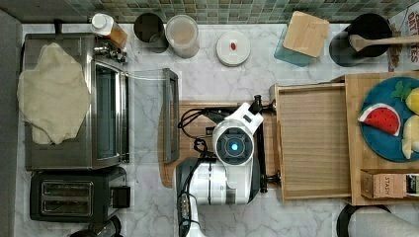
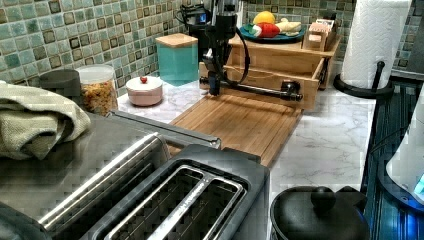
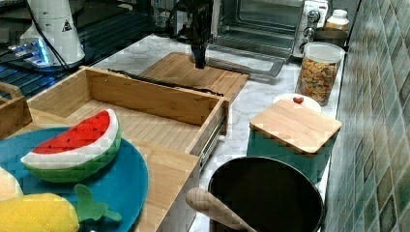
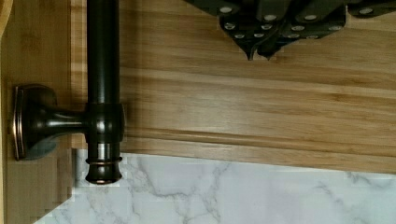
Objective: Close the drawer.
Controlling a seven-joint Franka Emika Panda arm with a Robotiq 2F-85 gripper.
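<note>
Even, fairly bright indoor light fills all four views, with soft, short shadows. In the top view, glare washes the marble counter (image 1: pixel 217 79) and the oven's (image 1: pixel 106 116) steel at 9 o'clock. The left view runs darker and oversaturated; the toaster (image 2: pixel 185 200) at 6 o'clock looks blocky. In the wrist view the handle (image 4: pixel 102 88) carries a soft sheen, and compression blocks break the edge at 7 o'clock.

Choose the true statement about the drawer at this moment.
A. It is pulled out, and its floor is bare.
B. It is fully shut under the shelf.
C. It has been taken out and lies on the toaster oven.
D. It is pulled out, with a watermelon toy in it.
A: the drawer stands pulled out from its wooden shelf, and its fine-lined floor is bare.
</note>
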